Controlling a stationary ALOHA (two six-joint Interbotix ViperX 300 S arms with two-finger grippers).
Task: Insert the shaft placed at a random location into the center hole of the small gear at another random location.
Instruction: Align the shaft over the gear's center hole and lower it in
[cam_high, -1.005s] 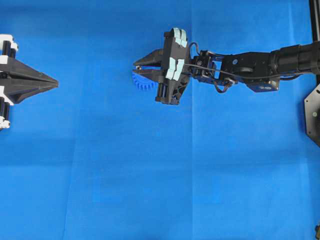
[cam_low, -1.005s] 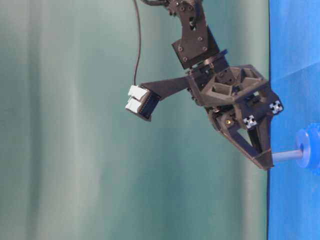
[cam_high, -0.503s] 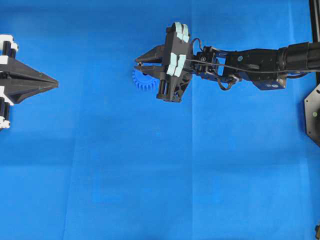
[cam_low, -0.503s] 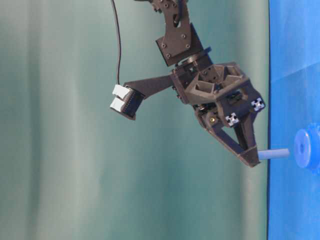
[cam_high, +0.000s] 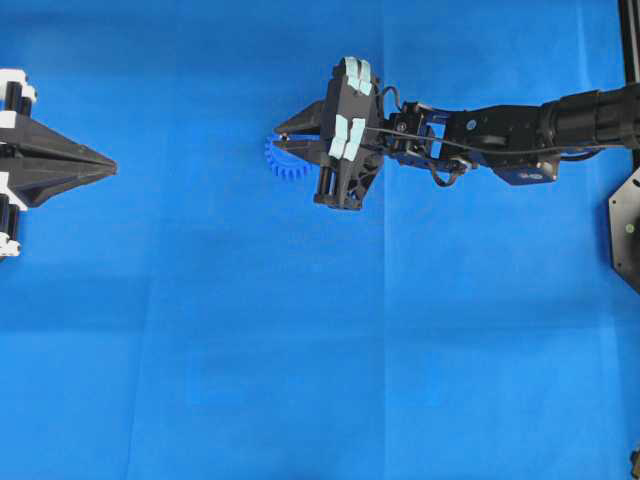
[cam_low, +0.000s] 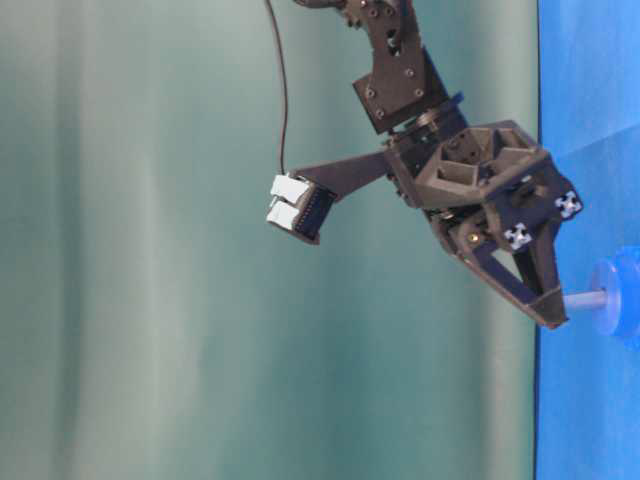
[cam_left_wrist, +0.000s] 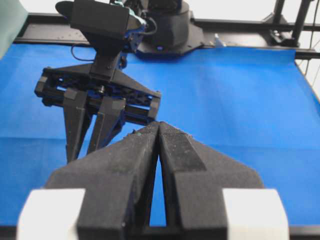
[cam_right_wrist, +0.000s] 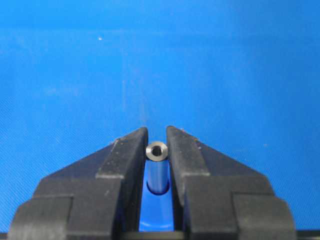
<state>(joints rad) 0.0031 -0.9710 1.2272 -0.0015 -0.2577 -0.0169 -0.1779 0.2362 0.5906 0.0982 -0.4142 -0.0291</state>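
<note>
A: Where is the shaft (cam_right_wrist: 157, 151) sitting?

B: The right pincer (cam_right_wrist: 157, 150) is pinching it between its fingertips. In the table-level view the shaft (cam_low: 585, 299) is projecting from the fingertips, and its far end is meeting the raised hub of the small gear (cam_low: 619, 305) — how deep it is entering the center hole cannot be told.

A: And the gear itself?

B: It is lying on the blue desk (cam_high: 300, 350). From overhead, only part of its toothed rim (cam_high: 281, 164) is showing past the right pincer (cam_high: 279, 132), which is covering the rest.

A: What is the left pincer (cam_high: 110, 163) doing?

B: It is hanging at the left edge with its fingers pressed together, holding nothing — well apart from the gear.

A: Is any writing readable?

B: No brand or label is reading legibly. Small black-and-white square markers (cam_low: 568, 206) are showing on the right pincer's body, with no text.
</note>
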